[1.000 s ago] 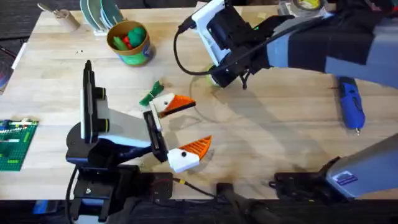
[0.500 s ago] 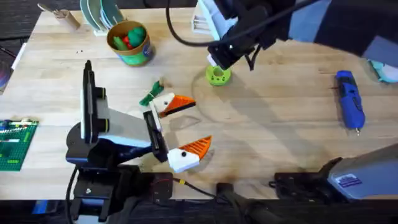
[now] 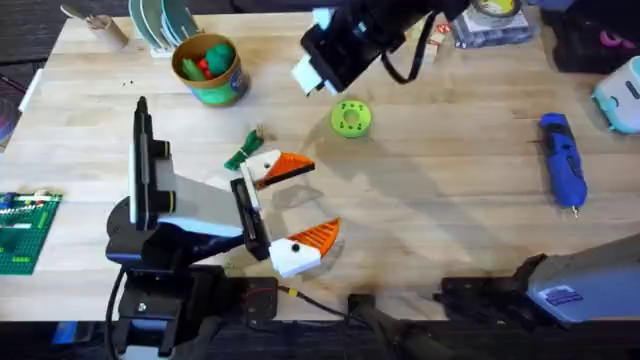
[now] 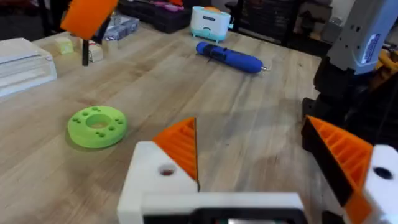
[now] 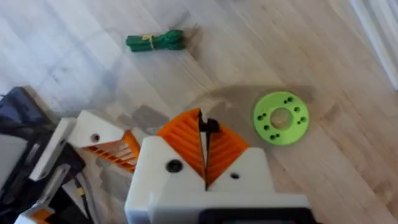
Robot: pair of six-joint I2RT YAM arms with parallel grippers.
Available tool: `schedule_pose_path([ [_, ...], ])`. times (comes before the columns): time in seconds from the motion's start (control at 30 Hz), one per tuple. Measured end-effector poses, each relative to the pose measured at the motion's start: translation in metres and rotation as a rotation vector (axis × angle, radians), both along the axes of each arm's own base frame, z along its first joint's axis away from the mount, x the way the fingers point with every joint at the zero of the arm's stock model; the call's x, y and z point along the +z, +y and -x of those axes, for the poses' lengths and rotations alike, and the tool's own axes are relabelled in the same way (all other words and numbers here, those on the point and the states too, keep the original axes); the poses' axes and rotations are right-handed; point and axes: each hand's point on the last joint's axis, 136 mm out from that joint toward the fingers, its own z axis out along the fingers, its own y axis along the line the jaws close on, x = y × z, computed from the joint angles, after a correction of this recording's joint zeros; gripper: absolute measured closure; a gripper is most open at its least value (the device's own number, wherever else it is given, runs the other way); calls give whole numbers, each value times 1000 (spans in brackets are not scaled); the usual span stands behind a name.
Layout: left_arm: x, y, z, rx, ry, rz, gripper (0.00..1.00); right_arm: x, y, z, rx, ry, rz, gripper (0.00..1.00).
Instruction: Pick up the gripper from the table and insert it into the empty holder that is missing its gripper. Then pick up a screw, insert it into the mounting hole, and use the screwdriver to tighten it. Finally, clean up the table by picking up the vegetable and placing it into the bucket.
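Two grippers differ: the right gripper [image 5: 205, 146], raised above the table [image 3: 450, 220] near the green disc [image 3: 350, 118], has its orange pads pressed together on a small dark screw-like piece [image 5: 208, 126], while the left gripper [image 3: 292, 205] rests spread wide and empty beside the vegetable [image 3: 243, 151]; no writing is legible.

a light wooden table [image 3: 450, 220] with visible plank seams spans the scene under even light. beyond its far edge stand dark bins and shelving [image 4: 261, 18], and the surroundings there look dim.
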Motion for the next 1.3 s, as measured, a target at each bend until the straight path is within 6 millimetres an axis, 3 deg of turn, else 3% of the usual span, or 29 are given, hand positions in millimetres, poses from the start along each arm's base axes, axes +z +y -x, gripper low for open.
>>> schedule_pose_path([
  [0.27, 0, 0, 0, 0, 0, 0, 8, -3, 33, 55, 149, 40, 26, 994],
  [0.57, 0, 0, 0, 0, 0, 0, 8, -3, 60, 99, 267, 50, 25, 994],
  [0.77, 0, 0, 0, 0, -1, 0, 8, -3, 65, 108, 291, 49, 26, 994],
  [1.3, 0, 0, 0, 0, -3, -1, 8, -5, 61, 105, 275, 36, 51, 994],
])
